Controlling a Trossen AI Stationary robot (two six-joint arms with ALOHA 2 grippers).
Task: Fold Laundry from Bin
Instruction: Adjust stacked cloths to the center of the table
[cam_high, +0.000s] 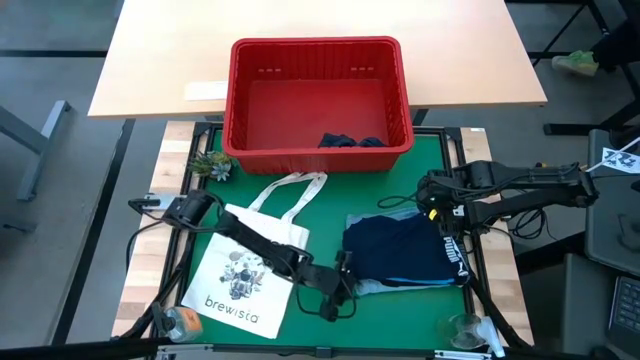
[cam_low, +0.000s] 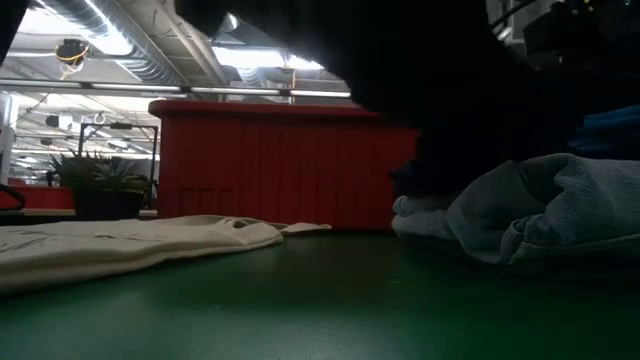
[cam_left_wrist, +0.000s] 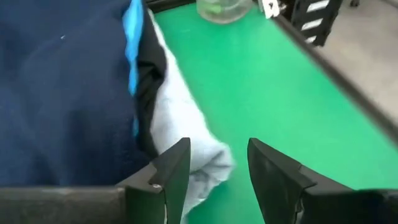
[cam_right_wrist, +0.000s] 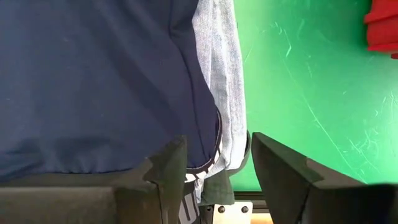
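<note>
A stack of navy and light denim clothes lies on the green mat in front of the red bin. The left gripper and right gripper sit at its edges, fingers spread, gripping nothing

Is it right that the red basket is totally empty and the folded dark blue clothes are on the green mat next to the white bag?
Not quite. The red basket is not empty: the high view shows a dark garment still lying inside, against its near wall. The rest is right: the folded dark blue clothes lie on the green mat beside the white bag.
</note>
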